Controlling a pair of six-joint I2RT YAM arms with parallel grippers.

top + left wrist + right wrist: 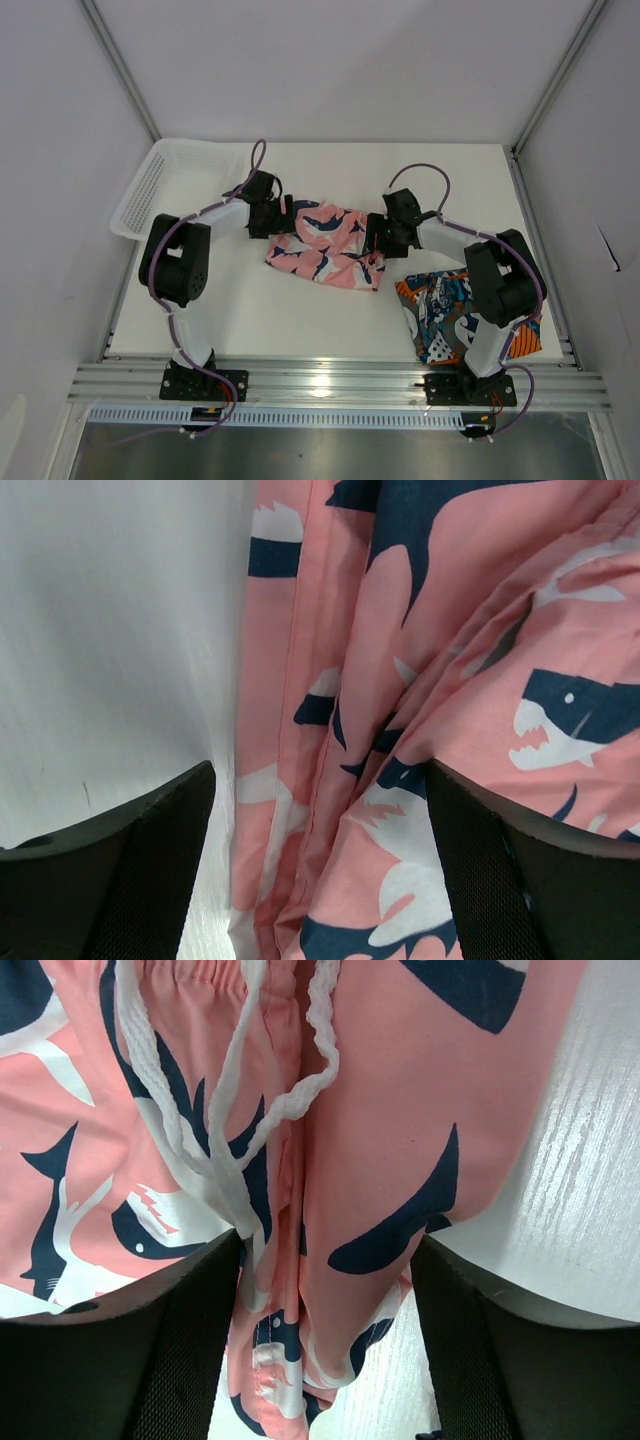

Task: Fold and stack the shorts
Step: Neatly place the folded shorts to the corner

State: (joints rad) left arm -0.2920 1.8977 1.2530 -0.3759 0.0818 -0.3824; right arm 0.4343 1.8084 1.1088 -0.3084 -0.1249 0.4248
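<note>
Step in hand: grasp for fold; pink shorts (pixel 322 243) lay centre of surface (pixel 300 320). Both left end effector (pixel 320 775) and right end effector (pixel 328 1245) had jaws apart, straddling opposite edges, nothing clamped. Next move: pinch both edges, lift evenly. Also present: printed shorts (pixel 445 310), near right.

No readable text; patterned shorts (pixel 437 310) print illegible.

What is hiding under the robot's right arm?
The colourful printed shorts lie there on the white table. The right arm covers their middle, so only the left part and an orange corner show.
</note>
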